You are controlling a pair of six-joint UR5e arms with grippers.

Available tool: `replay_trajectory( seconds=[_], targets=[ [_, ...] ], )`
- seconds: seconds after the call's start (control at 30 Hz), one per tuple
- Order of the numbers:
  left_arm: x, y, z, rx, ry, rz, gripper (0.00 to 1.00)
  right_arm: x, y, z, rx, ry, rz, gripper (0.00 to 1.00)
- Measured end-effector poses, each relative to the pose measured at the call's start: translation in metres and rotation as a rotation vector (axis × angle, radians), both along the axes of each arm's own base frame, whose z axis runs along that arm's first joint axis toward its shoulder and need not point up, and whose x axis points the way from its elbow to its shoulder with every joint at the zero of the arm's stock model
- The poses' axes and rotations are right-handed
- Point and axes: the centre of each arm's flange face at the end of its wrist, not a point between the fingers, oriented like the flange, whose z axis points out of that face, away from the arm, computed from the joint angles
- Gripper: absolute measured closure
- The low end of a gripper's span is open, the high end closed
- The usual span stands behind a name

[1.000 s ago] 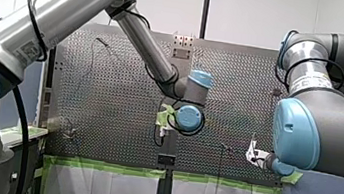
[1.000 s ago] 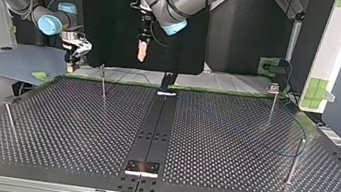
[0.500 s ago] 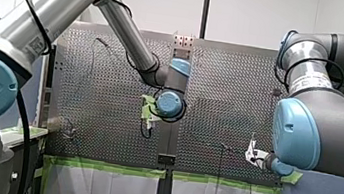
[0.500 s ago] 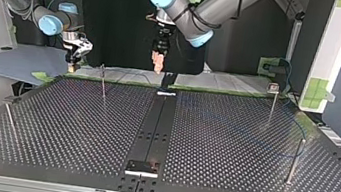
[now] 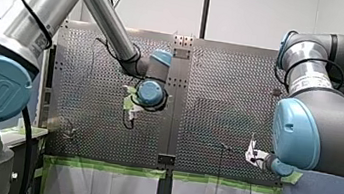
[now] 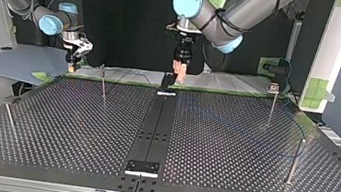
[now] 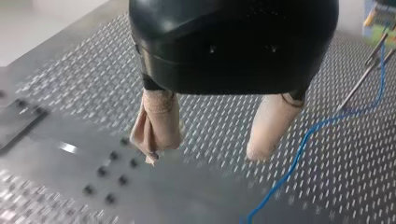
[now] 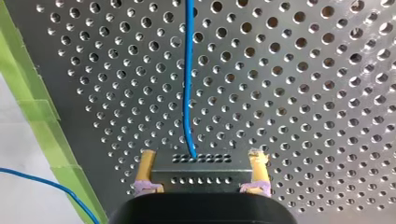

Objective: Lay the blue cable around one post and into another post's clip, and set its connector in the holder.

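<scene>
The blue cable (image 8: 188, 84) runs ahead over the perforated plate from a grey connector (image 8: 201, 164), and my right gripper (image 8: 201, 179) is shut on that connector with its yellow pads. In the top view my right gripper (image 6: 73, 63) hangs at the table's far left edge. My left gripper (image 6: 178, 71) hovers over the far end of the black centre strip (image 6: 154, 124), its beige-padded fingers (image 7: 156, 123) open with nothing between them. Beside it, blue cable (image 7: 299, 144) lies on the table toward a thin post (image 7: 362, 81). The cable (image 6: 281, 154) curves near the right-hand posts.
Thin metal posts stand on the table: one at far left (image 6: 103, 84), one at near left (image 6: 9, 121), one with a clip top at far right (image 6: 272, 103), one at near right (image 6: 294, 161). Green tape (image 8: 28, 107) marks the table's edge.
My left arm has swung toward the top view's right and come higher, from left of the centre strip to above its far end. My right arm has stayed put.
</scene>
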Motion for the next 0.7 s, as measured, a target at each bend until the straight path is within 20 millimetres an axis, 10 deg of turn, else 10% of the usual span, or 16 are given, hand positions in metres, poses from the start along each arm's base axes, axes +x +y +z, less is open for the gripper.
replay_trajectory(
  seconds=[0.7],
  targets=[
    [-0.014, 0.091, 0.024, -0.034, -0.009, 0.19, 0.0, 0.001, 0.001, -0.002, 0.002, -0.004, 0.008, 1.0]
  ],
)
